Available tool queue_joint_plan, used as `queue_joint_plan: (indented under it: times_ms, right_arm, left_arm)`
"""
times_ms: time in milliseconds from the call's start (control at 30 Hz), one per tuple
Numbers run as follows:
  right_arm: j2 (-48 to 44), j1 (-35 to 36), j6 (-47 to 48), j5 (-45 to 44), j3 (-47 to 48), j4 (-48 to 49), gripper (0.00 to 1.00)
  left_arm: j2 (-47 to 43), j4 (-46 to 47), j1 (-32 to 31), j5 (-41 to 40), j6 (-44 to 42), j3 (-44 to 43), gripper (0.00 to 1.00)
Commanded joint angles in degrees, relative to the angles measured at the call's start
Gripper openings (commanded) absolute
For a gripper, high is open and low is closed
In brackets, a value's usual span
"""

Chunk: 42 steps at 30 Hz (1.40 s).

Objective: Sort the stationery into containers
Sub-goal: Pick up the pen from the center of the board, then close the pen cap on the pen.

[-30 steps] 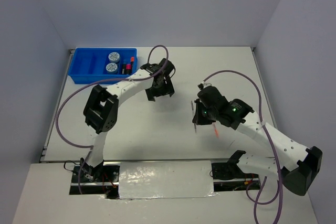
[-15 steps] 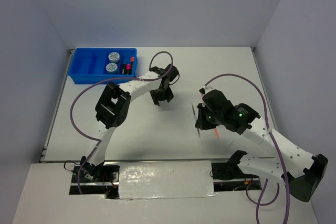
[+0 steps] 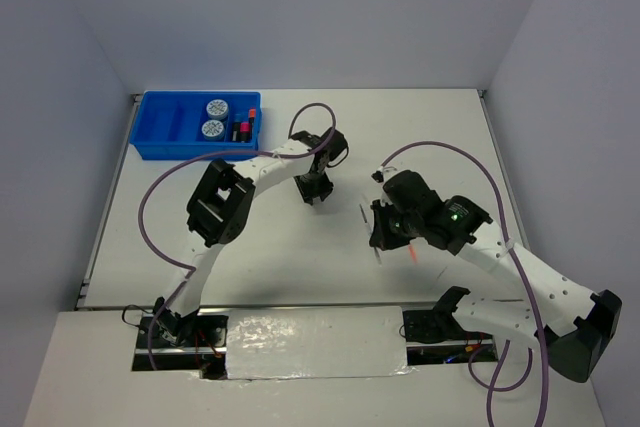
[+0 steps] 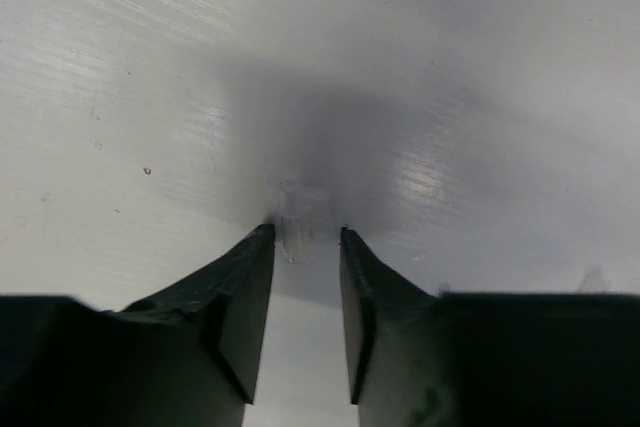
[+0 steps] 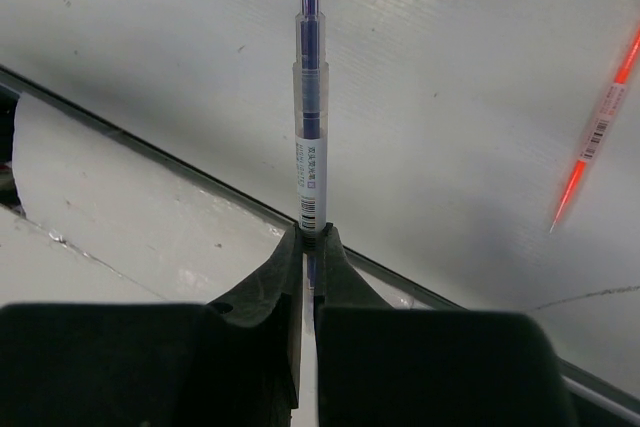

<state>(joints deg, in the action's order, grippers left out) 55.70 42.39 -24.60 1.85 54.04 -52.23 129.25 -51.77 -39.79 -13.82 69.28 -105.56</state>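
Over the last second the left gripper [image 4: 306, 237] has come down over the middle of the counter [image 3: 450, 127], and the right gripper [image 5: 308, 237] has edged toward the near edge. The right jaws pinch a clear blue-ink pen [image 5: 309, 107]. The left jaws stand slightly apart. A faint clear stub [image 4: 300, 215] sits at their tips, but what it is, or whether they touch it, I cannot tell. An orange pen [image 5: 595, 132] lies loose just beside the right gripper. The blue tray [image 3: 170, 150] in the far left corner holds two discs [image 3: 216, 107] and some highlighters [image 3: 243, 130], so the sorting seems mostly done, with both pens left.
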Motion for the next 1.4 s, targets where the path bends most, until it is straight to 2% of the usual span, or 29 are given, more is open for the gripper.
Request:
queue_joint_plan:
  times_ms: [0,67,100,167,633,733,833,900,967,1033,1100,1367]
  right_arm:
    - [-1.1,0.1,1.7,2.4,1.6,1.9,0.00]
    - [-1.3,0.1,1.8,2.4,1.2,1.9,0.00]
    - [-1.3,0.1,1.9,2.3,1.2,1.9,0.00]
    - [-1.2,0.1,2.0,2.2,1.2,1.8,0.00]
    - [-0.6,0.1,1.2,3.0,2.2,2.6,0.00]
    - [-0.4,0.1,1.0,2.7,2.5,2.5,0.00]
    - [-0.4,0.1,1.0,2.8,2.6,2.5,0.00]
    - [-0.3,0.1,0.8,2.9,2.3,2.7,0.00]
    - [-0.2,0.1,0.6,3.0,2.2,2.9,0.00]
    - [-0.2,0.1,0.4,3.3,2.0,3.4,0.00]
    - [-0.2,0.0,0.2,3.5,1.8,3.8,0.00]
    - [-0.8,0.1,-0.6,4.0,0.5,4.7,0.00]
  left_arm:
    - [2.8,-1.4,0.2,-1.0,0.8,-0.9,0.47]
    - [2.9,-1.5,0.3,-1.2,0.4,-1.0,0.49]
    - [2.8,-1.7,0.4,-1.3,0.3,-0.9,0.55]
    - [2.8,-1.7,0.8,-1.7,0.1,-0.6,0.57]
    - [5.2,-2.9,2.8,-3.4,-2.2,-2.9,0.45]
    - [4.7,-2.0,2.8,-2.5,-2.0,-1.2,0.32]
    - [3.8,-0.8,2.6,-1.0,-2.0,0.3,0.34]
    - [3.5,-0.4,2.3,-0.7,-1.8,0.4,0.39]
    - [3.1,-0.4,1.6,-0.6,-2.0,0.2,0.48]
    - [3.2,-0.4,1.5,-0.4,-1.8,0.4,0.50]
    - [3.5,-0.2,1.5,-0.2,-2.0,0.6,0.50]
    - [3.6,1.3,0.9,1.5,-2.2,4.0,0.38]
